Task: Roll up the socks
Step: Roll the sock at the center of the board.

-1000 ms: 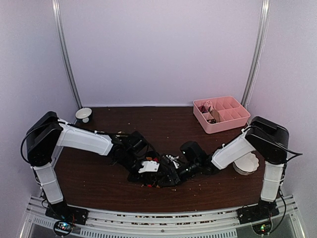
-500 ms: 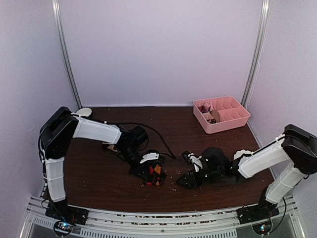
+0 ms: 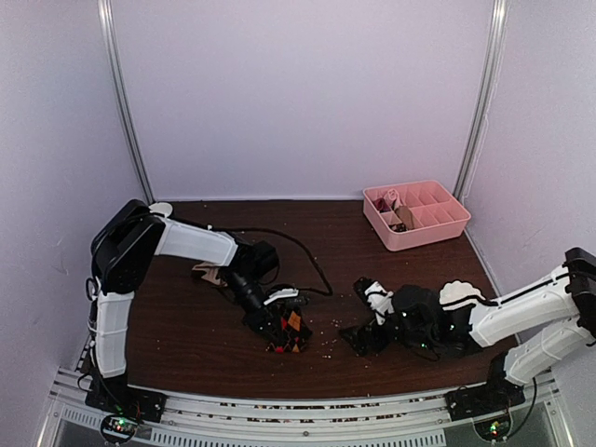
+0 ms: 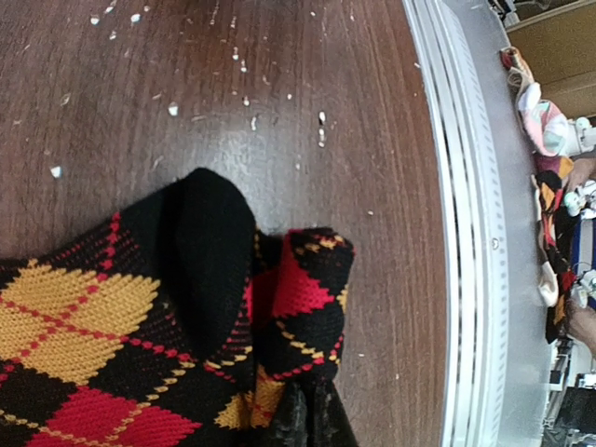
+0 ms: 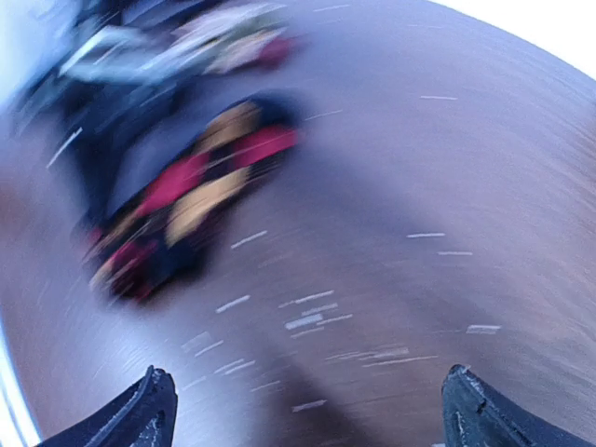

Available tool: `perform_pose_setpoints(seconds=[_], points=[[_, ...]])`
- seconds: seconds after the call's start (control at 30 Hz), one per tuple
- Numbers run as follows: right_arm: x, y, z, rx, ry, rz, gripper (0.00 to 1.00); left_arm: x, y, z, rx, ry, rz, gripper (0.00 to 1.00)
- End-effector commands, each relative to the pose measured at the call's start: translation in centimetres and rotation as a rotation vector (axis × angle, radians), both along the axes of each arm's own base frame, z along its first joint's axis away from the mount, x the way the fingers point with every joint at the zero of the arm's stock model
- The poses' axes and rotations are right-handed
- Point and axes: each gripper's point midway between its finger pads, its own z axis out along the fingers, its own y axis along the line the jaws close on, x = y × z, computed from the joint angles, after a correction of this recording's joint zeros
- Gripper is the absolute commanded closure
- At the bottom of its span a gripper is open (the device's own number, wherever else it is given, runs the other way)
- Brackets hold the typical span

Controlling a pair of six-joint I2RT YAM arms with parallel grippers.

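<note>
Right now the argyle sock (image 3: 289, 328) lies bunched on the dark wooden table (image 3: 326, 237), close to the front edge and a little left of centre. Through the left wrist camera I see its black knit with red and orange diamonds folded over on itself, one black lobe doubled up beside a patterned flap. The whole bundle rests flat on the wood, near the metal rail (image 4: 466, 233) at the table edge.

My left gripper (image 4: 304, 424) is pinched fully together on the near edge of that bundle, with fabric caught between the fingers. My right gripper (image 5: 312, 410) sits low over the table to the right of the sock, apart from it. Its fingers are spread wide with nothing between them. That wrist view is badly smeared, so I can only make out the sock as a red and yellow streak ahead of the fingertips.

Farther back on the left, a beige sock (image 3: 207, 272) peeks out just beside the left forearm, too small for me to read its stripes. Pale crumbs (image 4: 172, 109) are scattered over the wood around the argyle sock. A black cable (image 3: 303, 256) loops across the table behind the left arm. The pink tray (image 3: 438, 229) stands at the back right corner, well apart from both socks.
</note>
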Motion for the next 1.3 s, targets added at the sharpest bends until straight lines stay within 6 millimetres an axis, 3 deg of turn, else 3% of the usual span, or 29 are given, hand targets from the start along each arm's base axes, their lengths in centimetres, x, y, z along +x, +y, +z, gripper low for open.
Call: perform_pose_setpoints(seconds=[0.0, 0.17, 0.47, 0.7, 0.93, 1.27], points=[[-4.4, 3.9, -0.9, -0.161, -0.151, 0.342, 0.00, -0.5, 1.4, -1.6, 0.061, 0.075, 0.003, 1.00], [-7.1, 7.8, -0.6, -0.178, -0.226, 0.600, 0.07, -0.6, 1.4, -1.9, 0.051, 0.126, 0.012, 0.99], [-6.6, 13.3, -2.0, -0.305, -0.268, 0.809, 0.34, -0.4, 1.4, -2.4, 0.055, 0.138, 0.016, 0.99], [-6.1, 14.2, -4.2, -0.343, -0.233, 0.869, 0.45, -0.1, 1.4, -2.7, 0.054, 0.128, 0.011, 0.99], [-4.9, 13.8, -5.8, -0.361, -0.195, 0.843, 0.63, 0.0, 1.4, -2.8, 0.044, 0.115, 0.000, 0.96], [-4.1, 13.2, -7.0, -0.432, -0.214, 0.842, 0.61, 0.2, 1.4, -3.0, 0.047, 0.107, -0.013, 0.95]])
